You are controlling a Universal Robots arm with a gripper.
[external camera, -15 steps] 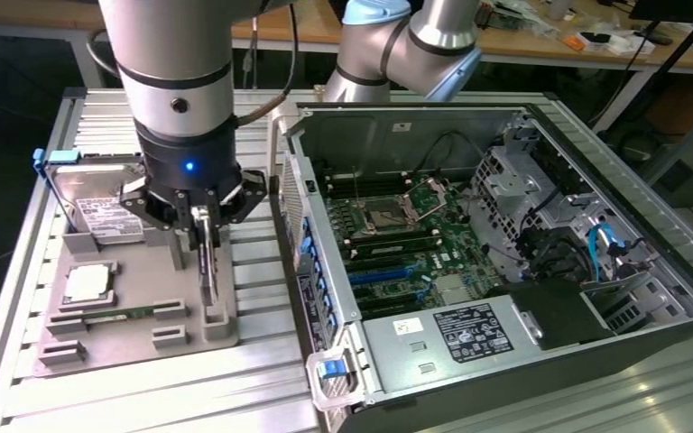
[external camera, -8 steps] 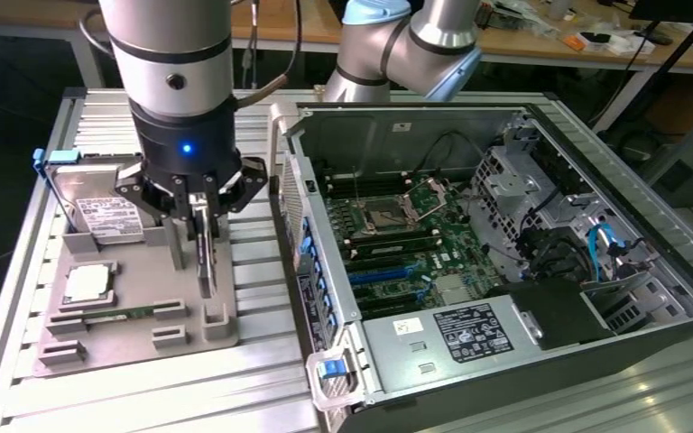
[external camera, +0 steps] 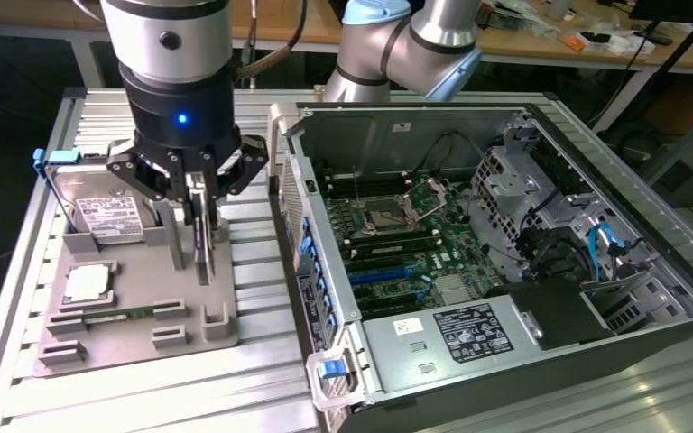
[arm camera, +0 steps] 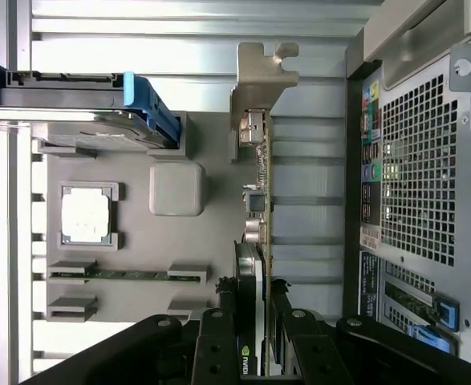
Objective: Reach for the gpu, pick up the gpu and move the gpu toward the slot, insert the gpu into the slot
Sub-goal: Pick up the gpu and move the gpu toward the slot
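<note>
Silver slatted decking [external camera: 263, 361] carries a grey parts tray [external camera: 118, 347] at the exterior view's lower left. Above the tray's right edge, the claw [external camera: 199, 180], partly closed, grips the gpu [arm camera: 259, 216] across its thickness. The card stands on edge, its long axis running up and down the wrist picture, bracket end at the upper middle.

Smooth grey metal bracket [arm camera: 261, 76]; matt grey plastic-looking tray [arm camera: 139, 184]; glossy blue plastic clips [arm camera: 151, 108].
</note>
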